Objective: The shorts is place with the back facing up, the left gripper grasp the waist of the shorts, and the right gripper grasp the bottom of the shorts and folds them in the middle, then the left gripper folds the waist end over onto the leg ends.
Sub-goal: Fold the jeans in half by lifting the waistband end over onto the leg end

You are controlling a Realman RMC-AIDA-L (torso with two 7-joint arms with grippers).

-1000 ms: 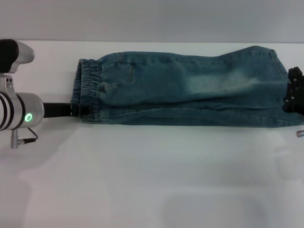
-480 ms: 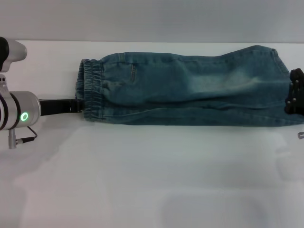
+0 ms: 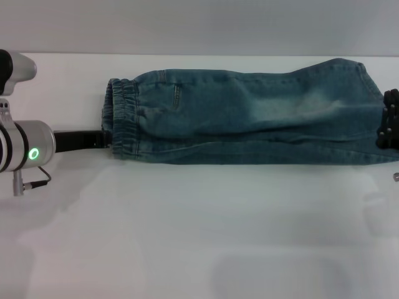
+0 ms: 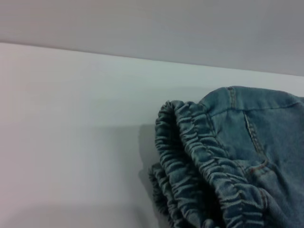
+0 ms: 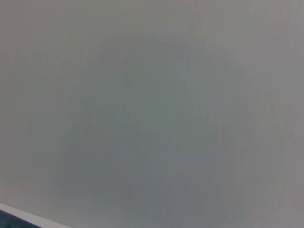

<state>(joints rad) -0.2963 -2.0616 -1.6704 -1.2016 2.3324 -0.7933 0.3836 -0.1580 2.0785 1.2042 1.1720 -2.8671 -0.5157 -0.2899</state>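
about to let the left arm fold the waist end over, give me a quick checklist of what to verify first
1. First fold done: the shorts lie as one long narrow strip on the table: ok.
2. Left tool at the waist, by its near corner: ok.
3. Left tool really pinching the fabric: cannot tell; its tips are hidden at the band.
4. Waist layers together: the band shows stacked ruched layers: ok.
5. Right tool at the leg ends: ok; its grip: cannot tell.
6. Fold path over the strip free of objects: ok.

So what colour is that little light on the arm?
Green light, clearest in the head view.
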